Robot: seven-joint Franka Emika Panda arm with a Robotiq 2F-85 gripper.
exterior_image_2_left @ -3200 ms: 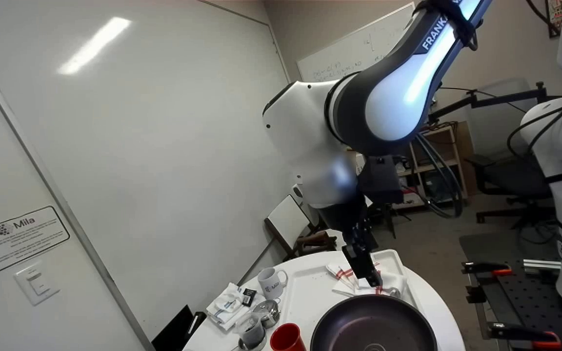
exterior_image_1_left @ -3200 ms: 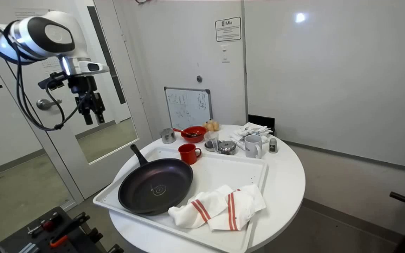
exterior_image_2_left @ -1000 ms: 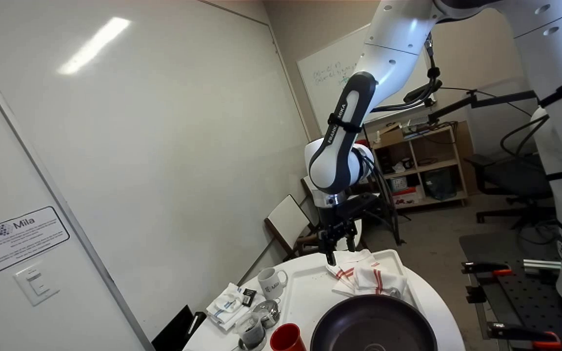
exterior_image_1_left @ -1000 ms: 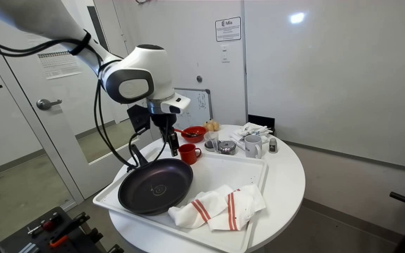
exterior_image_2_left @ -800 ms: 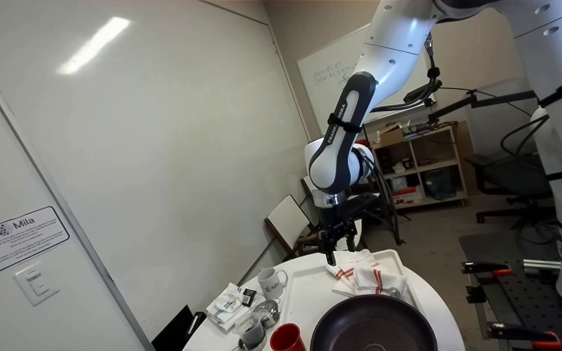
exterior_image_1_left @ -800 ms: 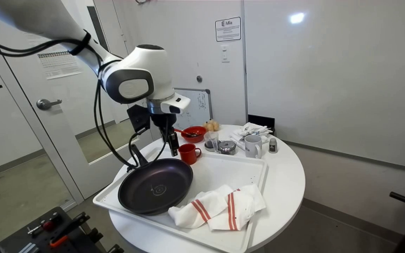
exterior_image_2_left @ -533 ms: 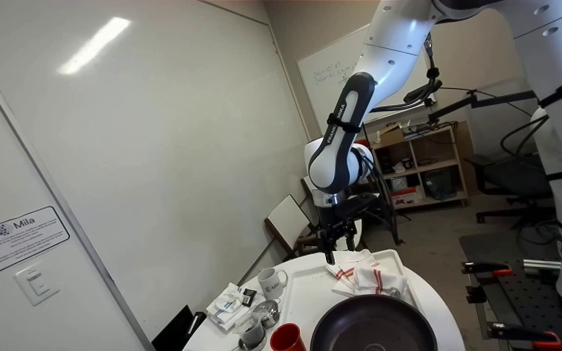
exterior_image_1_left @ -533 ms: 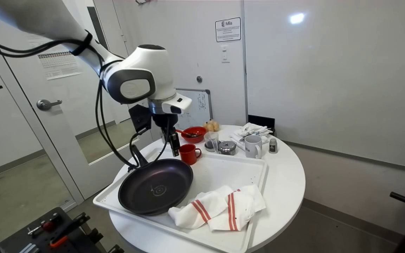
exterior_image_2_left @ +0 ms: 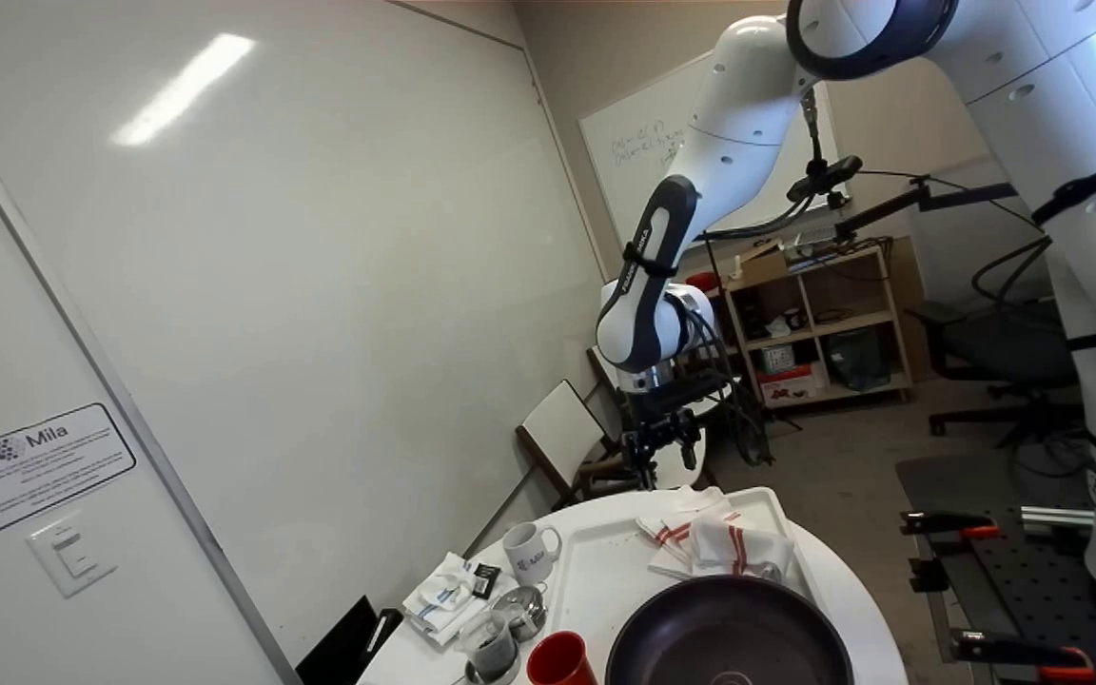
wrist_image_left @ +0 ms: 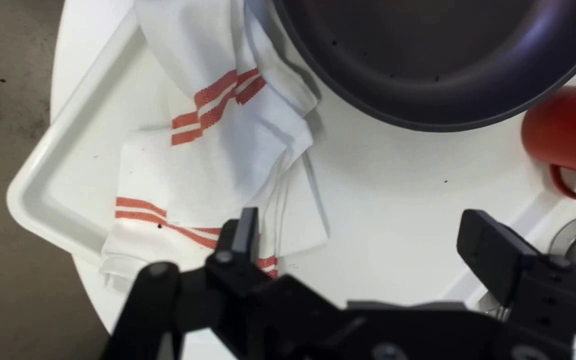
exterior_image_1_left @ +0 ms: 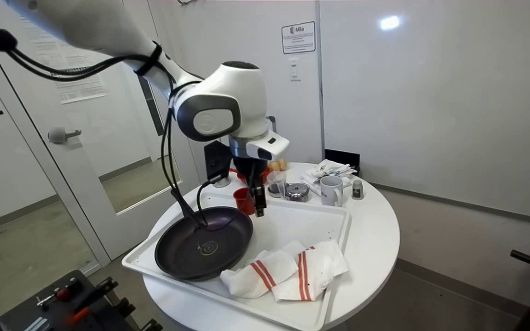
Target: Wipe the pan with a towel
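In an exterior view, the white jointed arm (exterior_image_1_left: 242, 99) has been carried further toward three o'clock than half a second earlier. On the round white counter (exterior_image_1_left: 373, 243), the white rectangular tray (exterior_image_1_left: 297, 225) is unmoved, as are the round black frying pan (exterior_image_1_left: 203, 250) on it and, at the pan's four o'clock, the crumpled, red-striped white towel (exterior_image_1_left: 288, 273). The black two-fingered pincer (wrist_image_left: 358, 220) is spread wide above the tray, tray surface and towel edge being seen in the gap.
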